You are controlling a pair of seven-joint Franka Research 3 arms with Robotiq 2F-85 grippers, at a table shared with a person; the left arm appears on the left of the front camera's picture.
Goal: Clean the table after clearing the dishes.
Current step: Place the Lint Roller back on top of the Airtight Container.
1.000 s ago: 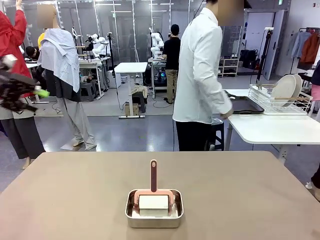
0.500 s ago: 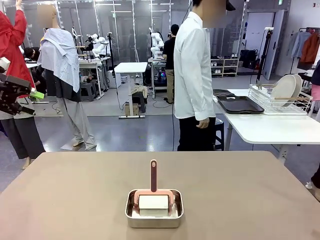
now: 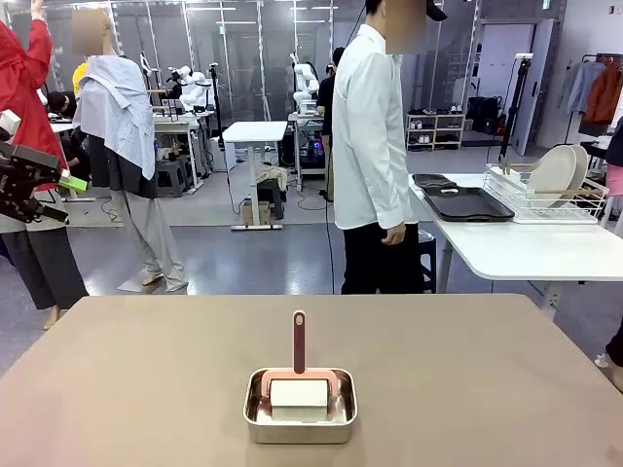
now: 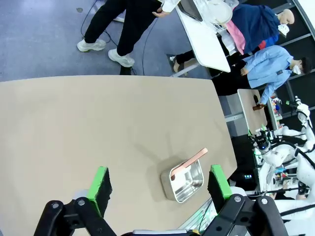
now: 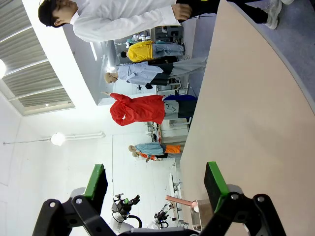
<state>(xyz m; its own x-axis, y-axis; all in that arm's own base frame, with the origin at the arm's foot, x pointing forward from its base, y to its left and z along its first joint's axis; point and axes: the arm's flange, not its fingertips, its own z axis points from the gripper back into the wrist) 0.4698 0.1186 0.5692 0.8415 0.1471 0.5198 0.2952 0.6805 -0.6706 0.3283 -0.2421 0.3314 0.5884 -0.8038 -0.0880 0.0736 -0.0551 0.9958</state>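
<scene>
Table: a wide matte taupe-brown table (image 3: 467,370) with rounded corners is seen in the front view, one in number; it is also seen from above in the left wrist view and edge-on in the right wrist view.
Pan: one small rectangular steel pan (image 3: 300,416) is set on the near middle of the table, holding one pink-framed roller with a white drum (image 3: 299,392).
Roller axis: the pink and brown handle (image 3: 299,342) is seen upright in the front view, pointing toward the far side; in the left wrist view it lies slanted over the pan's rim.
Dishes: two round white plates (image 3: 555,170) are stood on edge in a white wire rack (image 3: 545,202) on a smaller white table (image 3: 526,248) at the far right; one dark handled tray (image 3: 467,203) is laid flat just beside the rack. Forks and knives cannot be made out.
Person: one person in a white shirt and black trousers (image 3: 373,146) is stood between the two tables.
Left gripper (image 4: 158,184): raised well above the table, green-padded fingers (image 4: 98,183) spread apart, nothing between them; in the front view it is seen at the left edge.
Right gripper (image 5: 155,184): fingers (image 5: 214,179) spread apart, nothing held, the table's edge beyond them.
</scene>
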